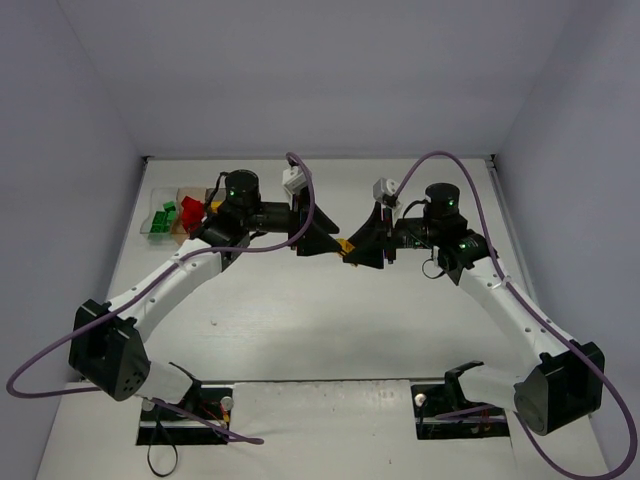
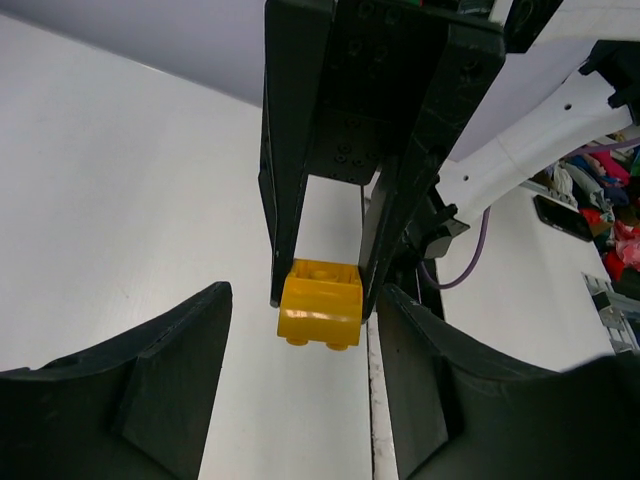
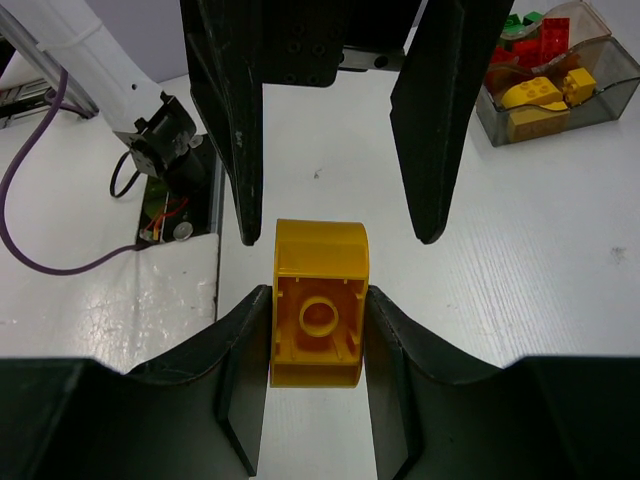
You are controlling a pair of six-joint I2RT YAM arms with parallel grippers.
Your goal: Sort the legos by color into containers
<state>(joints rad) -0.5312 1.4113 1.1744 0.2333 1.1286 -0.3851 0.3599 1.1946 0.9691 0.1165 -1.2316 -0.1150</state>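
Both arms reach in from the near corners and meet over the middle of the white table (image 1: 330, 330), forearms angled inward and wrists level, so the two tools face each other tip to tip. Right gripper (image 3: 318, 297): clenched on a small yellow plastic brick (image 3: 320, 262), one finger pressed to each side, with the hollow underside and its round tube turned toward the right wrist camera. The brick is held clear of the table surface, between the two tools. Left gripper (image 2: 305, 293): released, jaws spread to either side of the same brick with a visible gap on both sides, touching nothing. From the left wrist camera the studs of the brick point down and toward the lens. The row of three joined see-through boxes (image 1: 152, 232) sits at the far left of the table, well apart from the brick. Green bricks (image 1: 160, 218) lie in the leftmost box and red bricks (image 1: 191, 210) in the next. The left arm's wrist covers the right end of the row from above. The right wrist view shows the smoky grey box (image 3: 520, 128) holding yellow bricks (image 3: 535, 95). Purple cables (image 1: 480, 215) loop from each wrist back toward the near edge.
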